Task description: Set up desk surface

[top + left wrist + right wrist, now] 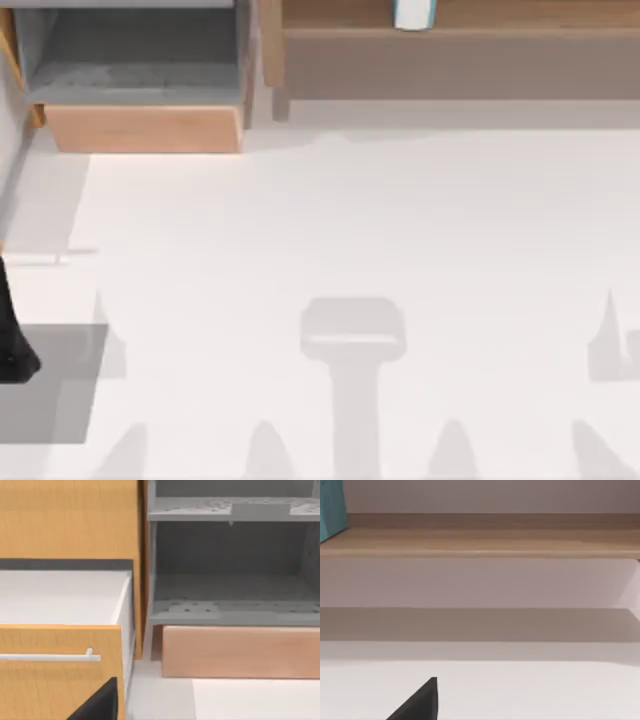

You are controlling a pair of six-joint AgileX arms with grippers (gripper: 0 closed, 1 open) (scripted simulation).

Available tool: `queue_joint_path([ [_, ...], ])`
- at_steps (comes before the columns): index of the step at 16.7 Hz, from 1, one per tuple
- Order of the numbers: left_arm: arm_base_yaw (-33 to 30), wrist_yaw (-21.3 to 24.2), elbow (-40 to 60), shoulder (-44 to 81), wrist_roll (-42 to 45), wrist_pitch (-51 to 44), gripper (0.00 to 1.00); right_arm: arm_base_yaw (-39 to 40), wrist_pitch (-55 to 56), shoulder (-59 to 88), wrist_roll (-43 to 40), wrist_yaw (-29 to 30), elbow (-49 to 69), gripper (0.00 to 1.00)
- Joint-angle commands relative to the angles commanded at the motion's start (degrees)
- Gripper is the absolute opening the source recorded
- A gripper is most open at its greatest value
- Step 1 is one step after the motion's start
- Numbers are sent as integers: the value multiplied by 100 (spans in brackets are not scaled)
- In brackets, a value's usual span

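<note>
Your counter (360,230), the desk surface itself, spreads white and matte across nearly the whole top view, from the wooden units at its far edge to the near edge. Judge it as rigid, heavy and fixed: nothing you would lift or grip, only a smooth surface to place things on, where light items may slide.

At the far-left corner stands an open box unit (140,70) with a grey interior; along the far edge runs a long light-wood shelf (450,40) carrying a small white-and-teal object (413,12). A grey square mat (55,385) lies at the near-left edge.

The left wrist view adds a drawer front with a slim metal handle (50,656). The right wrist view shows the shelf's underside gap.

You cannot tell how either end effector stands.
</note>
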Motion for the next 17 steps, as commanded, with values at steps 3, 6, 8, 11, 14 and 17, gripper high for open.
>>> queue_joint_path([
  [3, 13, -7, 42, 44, 10, -29, 100, 0, 0, 0, 0, 0, 0, 100],
  [6, 130, -61, 448, 471, 104, -302, 100, 0, 0, 0, 0, 0, 0, 100],
  [8, 254, -107, 947, 991, 213, -622, 100, 0, 0, 0, 0, 0, 0, 100],
  [11, 480, -166, 1976, 2066, 423, -1265, 100, 0, 0, 0, 0, 0, 0, 100],
  [14, 726, -199, 3260, 3428, 660, -2053, 100, 0, 0, 0, 0, 0, 0, 100],
  [17, 978, -202, 4729, 5010, 896, -2928, 100, 0, 0, 0, 0, 0, 0, 100],
])
